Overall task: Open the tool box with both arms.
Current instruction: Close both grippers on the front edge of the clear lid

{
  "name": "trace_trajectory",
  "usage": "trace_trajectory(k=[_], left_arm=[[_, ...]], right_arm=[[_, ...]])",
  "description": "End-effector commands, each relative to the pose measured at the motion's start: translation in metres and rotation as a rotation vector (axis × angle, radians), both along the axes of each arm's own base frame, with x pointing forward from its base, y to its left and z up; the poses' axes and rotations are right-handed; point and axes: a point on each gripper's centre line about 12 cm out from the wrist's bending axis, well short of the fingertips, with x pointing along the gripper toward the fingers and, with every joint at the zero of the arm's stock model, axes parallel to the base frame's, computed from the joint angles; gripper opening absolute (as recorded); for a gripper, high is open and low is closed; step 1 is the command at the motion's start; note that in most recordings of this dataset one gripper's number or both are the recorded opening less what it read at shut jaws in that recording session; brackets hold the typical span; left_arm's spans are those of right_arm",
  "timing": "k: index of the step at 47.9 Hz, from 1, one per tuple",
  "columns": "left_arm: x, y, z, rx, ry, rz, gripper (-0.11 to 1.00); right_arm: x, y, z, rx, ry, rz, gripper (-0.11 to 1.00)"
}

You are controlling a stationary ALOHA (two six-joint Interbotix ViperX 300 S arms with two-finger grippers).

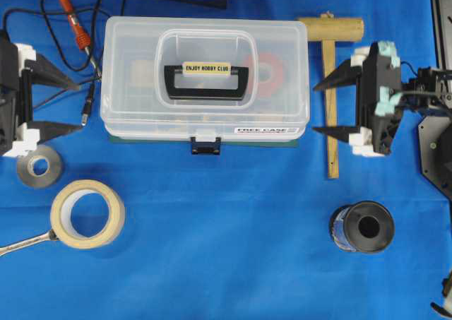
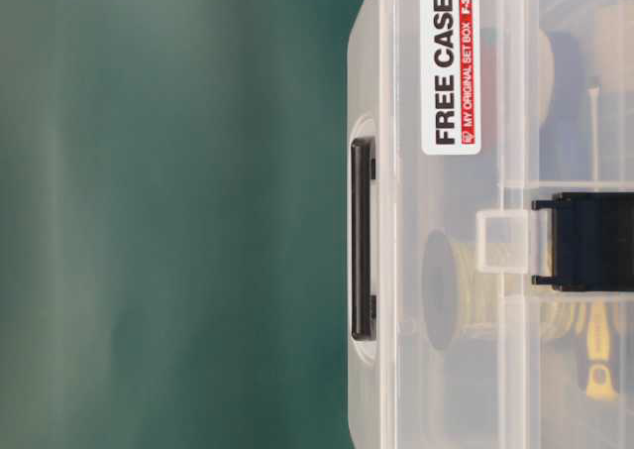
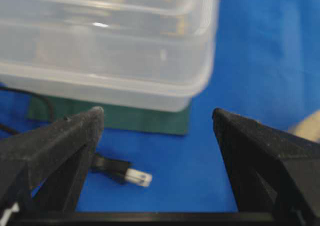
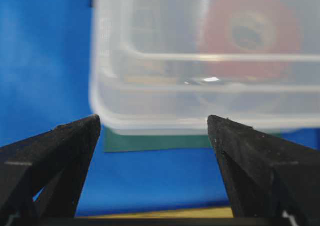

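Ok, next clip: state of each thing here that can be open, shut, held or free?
tool box: lid shut, sitting on a green mat
front latch: fastened, nothing touching it
handle: folded flat on the lid
left gripper: open, empty, clear of the box
right gripper: open, empty, clear of the box

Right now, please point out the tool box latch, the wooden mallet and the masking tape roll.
tool box latch [image 1: 205,146]: overhead view, dark blue front clasp.
wooden mallet [image 1: 330,29]: overhead view, middle of the head.
masking tape roll [image 1: 112,214]: overhead view, right side of the ring.
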Motion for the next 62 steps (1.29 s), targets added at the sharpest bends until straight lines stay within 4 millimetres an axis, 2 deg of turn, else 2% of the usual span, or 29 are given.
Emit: trace_trajectory(k=[1,9,20,50,62], left_arm=[[0.004,0.008,0.003,0.024,-0.012,0.017,0.86],[0.003,0.019,-0.004,0.069,0.032,0.031,0.86],[0.006,0.029,-0.01,0.079,0.071,0.054,0.86],[0.032,0.037,0.001,0.094,-0.015,0.067,0.86],[0.036,0.038,0.005,0.099,-0.047,0.072,0.86]], right_arm=[[0.005,-0.01,0.009,-0.005,-0.026,-0.035,0.85],[0.003,-0.022,0.004,-0.005,0.01,-0.077,0.85],[0.005,-0.024,0.0,-0.001,0.038,-0.083,0.85],[0.018,-0.028,0.009,-0.016,-0.028,-0.086,0.85],[0.02,-0.028,0.012,-0.017,-0.039,-0.087,0.85]])
